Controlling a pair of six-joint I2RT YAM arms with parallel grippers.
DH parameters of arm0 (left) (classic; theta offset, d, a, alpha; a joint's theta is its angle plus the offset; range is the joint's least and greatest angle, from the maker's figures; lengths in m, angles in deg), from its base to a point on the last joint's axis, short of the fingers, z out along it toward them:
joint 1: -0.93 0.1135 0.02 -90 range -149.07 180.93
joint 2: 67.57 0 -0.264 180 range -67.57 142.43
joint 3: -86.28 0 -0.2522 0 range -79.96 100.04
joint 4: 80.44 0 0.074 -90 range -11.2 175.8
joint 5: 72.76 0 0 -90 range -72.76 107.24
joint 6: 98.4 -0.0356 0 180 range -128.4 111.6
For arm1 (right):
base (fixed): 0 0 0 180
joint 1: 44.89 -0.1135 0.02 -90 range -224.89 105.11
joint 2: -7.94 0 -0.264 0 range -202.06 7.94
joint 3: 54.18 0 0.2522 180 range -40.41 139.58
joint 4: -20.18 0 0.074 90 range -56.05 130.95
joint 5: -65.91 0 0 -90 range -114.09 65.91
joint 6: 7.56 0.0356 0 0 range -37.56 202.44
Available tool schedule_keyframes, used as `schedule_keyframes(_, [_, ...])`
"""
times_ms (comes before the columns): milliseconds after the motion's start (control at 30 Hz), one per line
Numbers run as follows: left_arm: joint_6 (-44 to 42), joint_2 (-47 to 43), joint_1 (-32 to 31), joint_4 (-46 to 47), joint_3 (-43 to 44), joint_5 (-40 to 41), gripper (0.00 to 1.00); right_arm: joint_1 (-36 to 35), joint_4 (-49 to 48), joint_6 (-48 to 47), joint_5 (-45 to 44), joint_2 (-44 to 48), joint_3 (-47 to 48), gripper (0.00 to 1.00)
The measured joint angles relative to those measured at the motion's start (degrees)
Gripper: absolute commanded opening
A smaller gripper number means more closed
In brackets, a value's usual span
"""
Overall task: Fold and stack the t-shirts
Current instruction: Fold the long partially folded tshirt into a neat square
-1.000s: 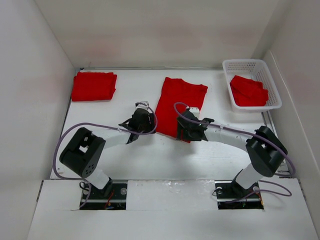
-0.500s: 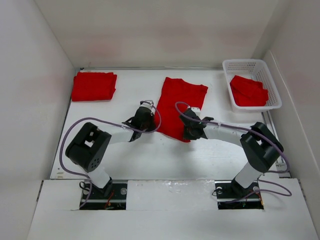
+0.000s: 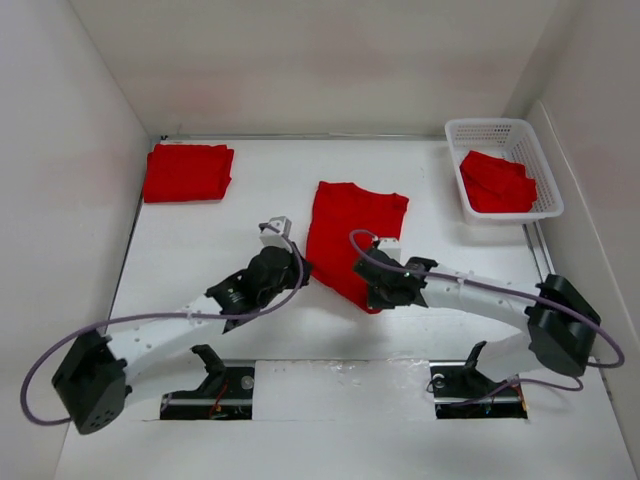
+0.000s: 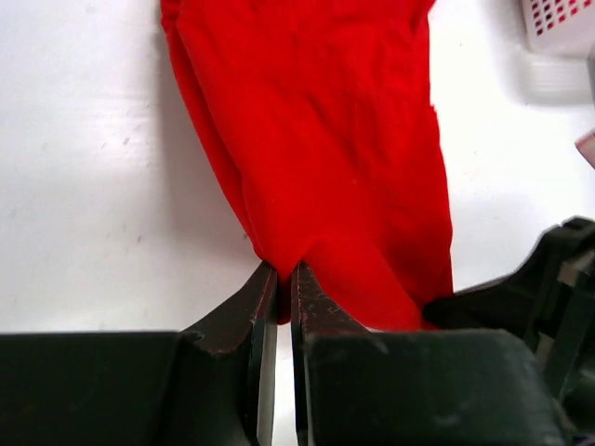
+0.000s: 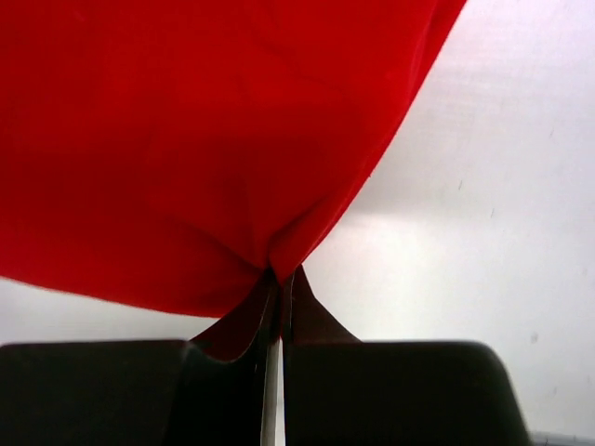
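Note:
A red t-shirt (image 3: 352, 235), folded lengthwise into a long strip, lies in the middle of the table. My left gripper (image 3: 298, 268) is shut on its near left corner, the cloth (image 4: 325, 167) pinched between the dark fingers. My right gripper (image 3: 368, 290) is shut on the near right corner, where the cloth (image 5: 186, 158) bunches into the jaws. Both near corners are lifted a little. A folded red t-shirt (image 3: 188, 172) lies at the back left. Another red t-shirt (image 3: 497, 181) lies crumpled in the white basket (image 3: 490, 130).
The white mesh basket stands at the back right against the side wall. White walls close the table on the left, back and right. A corner of the basket (image 4: 558, 23) shows in the left wrist view.
Both grippers have shut on the near corners of the middle t-shirt. Both arms have drawn back a little, the left one rising, and the shirt has shifted slightly toward the near edge.

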Motion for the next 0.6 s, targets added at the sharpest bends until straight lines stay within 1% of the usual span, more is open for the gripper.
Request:
schedule_keyframes(167, [8.37,-11.76,-1.7,-11.21,-2.21,1.29,0.0,-5.27,6.6,3.48,1.25,7.91,0.02,0.0])
schedule_keyframes(333, [12.55,-18.75,-2.78,-19.15,-2.08,1.09,0.0,-5.88,12.02,4.44,2.69,16.02,1.18,0.0])
schedule_keyframes(400, [12.98,-19.28,-3.02,-21.11,-1.2,1.16,0.0,-5.86,13.2,3.91,2.84,17.35,2.58,0.02])
schedule_keyframes(500, [12.7,-17.79,-3.02,-22.71,1.49,2.47,0.0,-4.7,14.45,2.1,2.91,17.9,5.99,0.02])
schedule_keyframes(600, [12.07,-12.46,-3.02,-22.99,7.17,5.51,0.0,-0.98,15.08,-0.63,2.97,17.25,9.18,0.02])
